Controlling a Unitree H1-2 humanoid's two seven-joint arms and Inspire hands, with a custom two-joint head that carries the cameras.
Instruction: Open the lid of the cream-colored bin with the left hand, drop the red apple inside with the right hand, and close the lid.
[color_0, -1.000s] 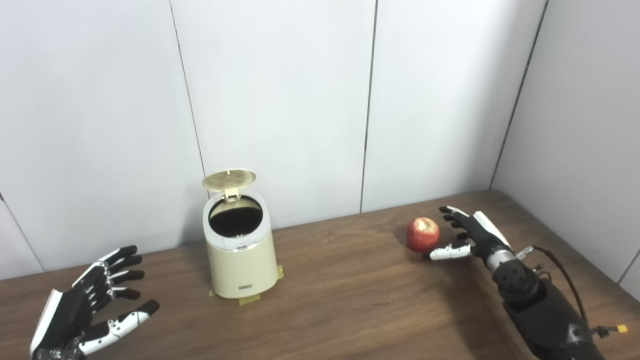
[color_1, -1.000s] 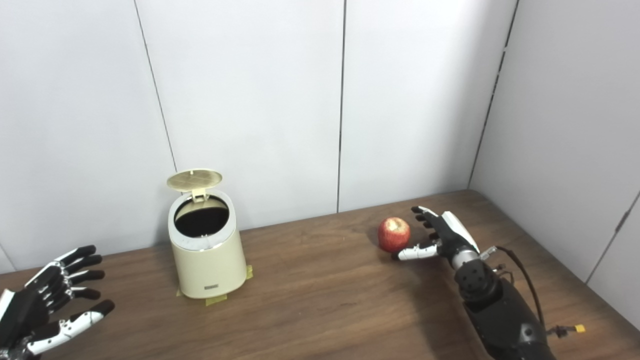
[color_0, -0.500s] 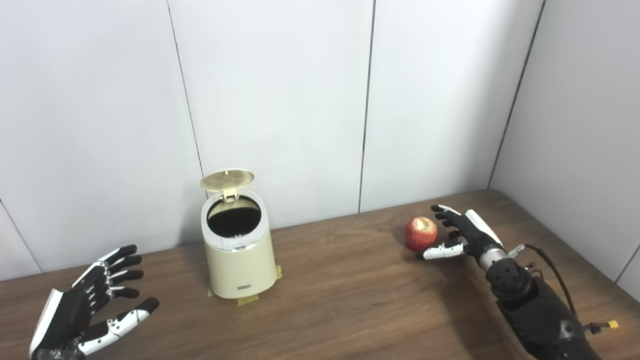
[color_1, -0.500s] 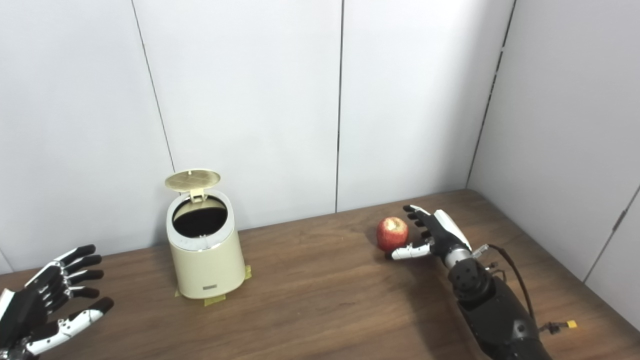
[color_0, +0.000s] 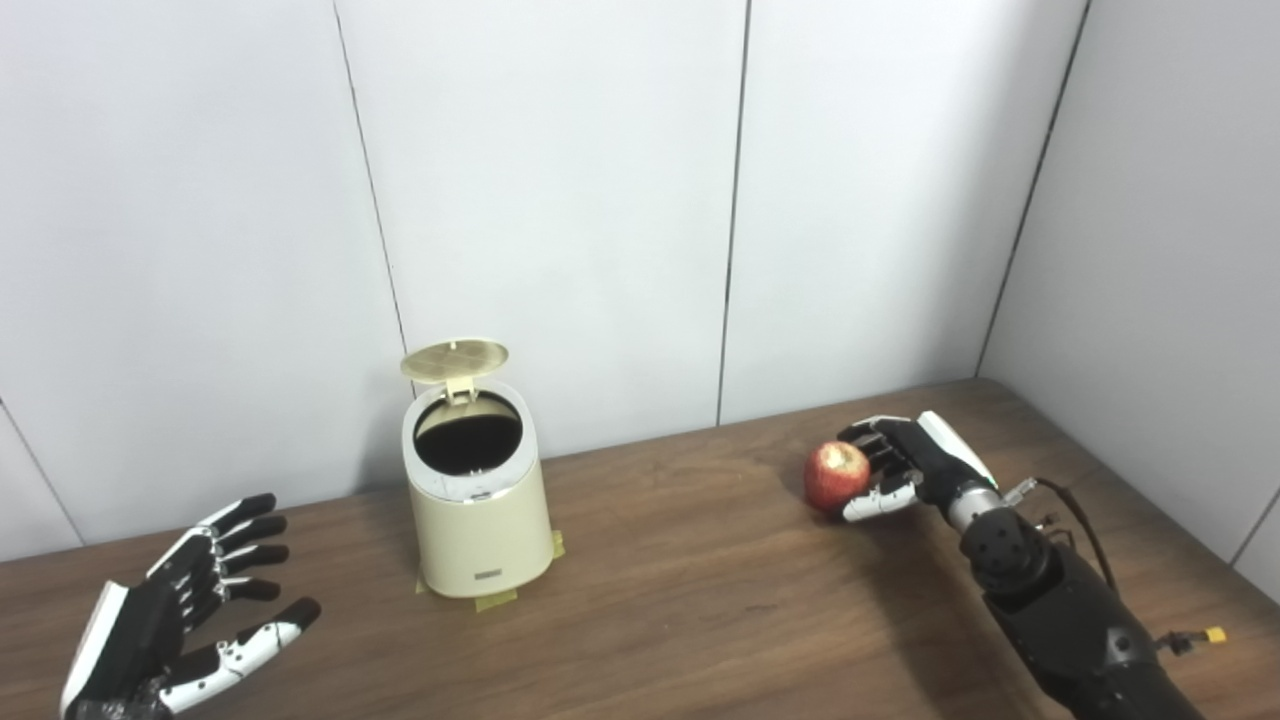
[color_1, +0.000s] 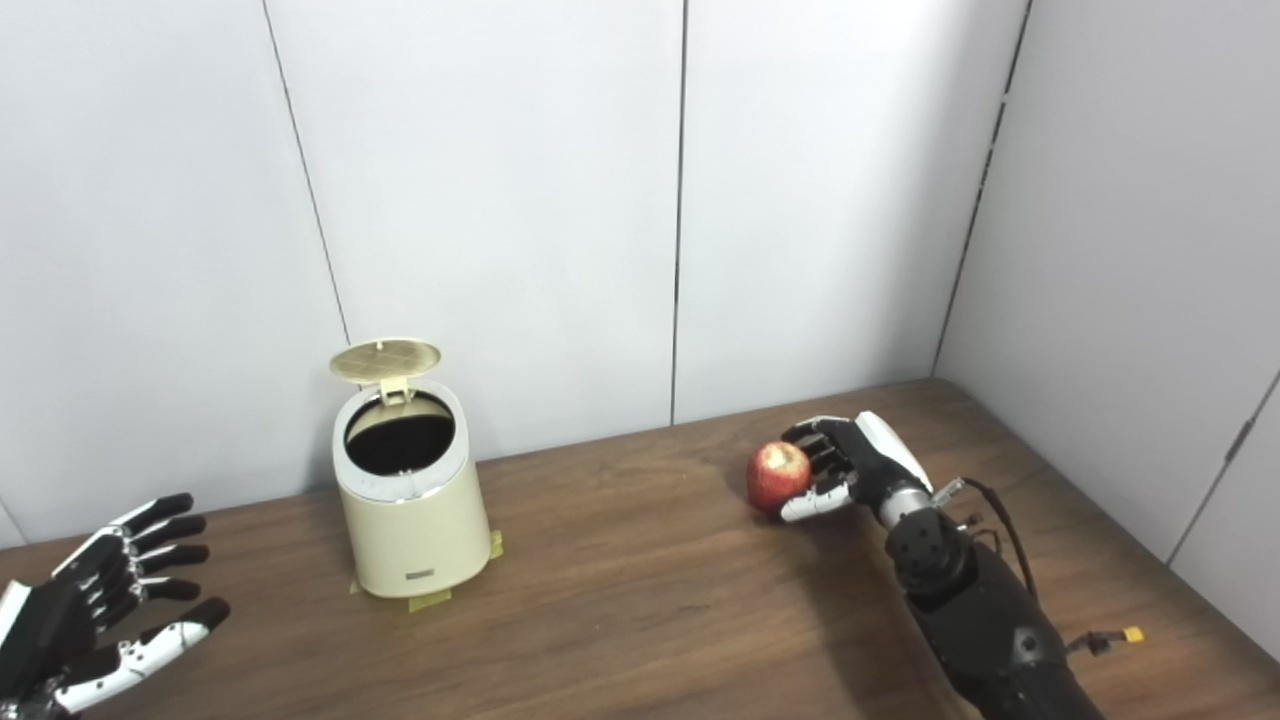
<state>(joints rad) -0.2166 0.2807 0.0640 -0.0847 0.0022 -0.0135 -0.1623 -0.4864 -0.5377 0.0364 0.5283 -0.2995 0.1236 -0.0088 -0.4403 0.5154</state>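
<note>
The cream-colored bin (color_0: 482, 530) stands on the wooden table (color_0: 700, 600) left of centre, taped down at its base. Its round lid (color_0: 455, 358) is flipped up at the back and the dark opening (color_0: 468, 444) shows. The red apple (color_0: 836, 475) sits at the right, its top bitten-looking. My right hand (color_0: 895, 462) has its fingers curled around the apple's right side and its thumb under the front. My left hand (color_0: 190, 610) is open and empty at the lower left, well away from the bin.
White wall panels stand right behind the bin and along the right side of the table. A cable with a yellow tag (color_0: 1214, 634) hangs off my right forearm. Bare tabletop lies between the bin and the apple.
My right hand has moved left to the apple and closed its fingers around it. The apple has shifted slightly left. My left hand and the bin have stayed put.
</note>
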